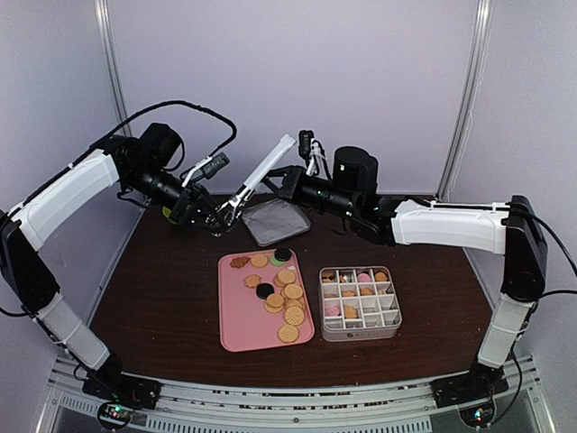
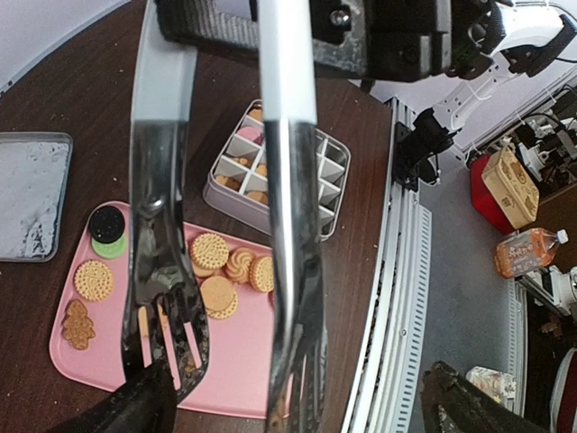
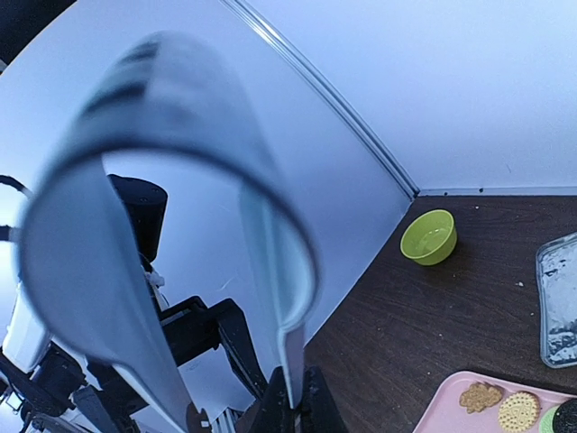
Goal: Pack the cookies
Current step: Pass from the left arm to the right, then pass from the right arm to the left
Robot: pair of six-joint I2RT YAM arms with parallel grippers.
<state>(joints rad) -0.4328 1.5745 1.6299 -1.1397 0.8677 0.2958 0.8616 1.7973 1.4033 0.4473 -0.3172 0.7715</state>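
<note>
Finds the cookies (image 1: pixel 284 293) spread over the pink tray (image 1: pixel 239 329), with more sorted into the divided tin (image 1: pixel 361 332) just beside it, all nearer the arm bases than either gripper. Places both grippers raised toward the back of the table, well apart from the tray. Pinches the metal tongs (image 2: pixel 288 180) in the right gripper (image 3: pixel 290 410), jaws together on one blade below the looped end. Spreads the left gripper (image 1: pixel 219 216) wide, fingers (image 2: pixel 135 410) on either side of the forked tong tips without clamping them.
</note>
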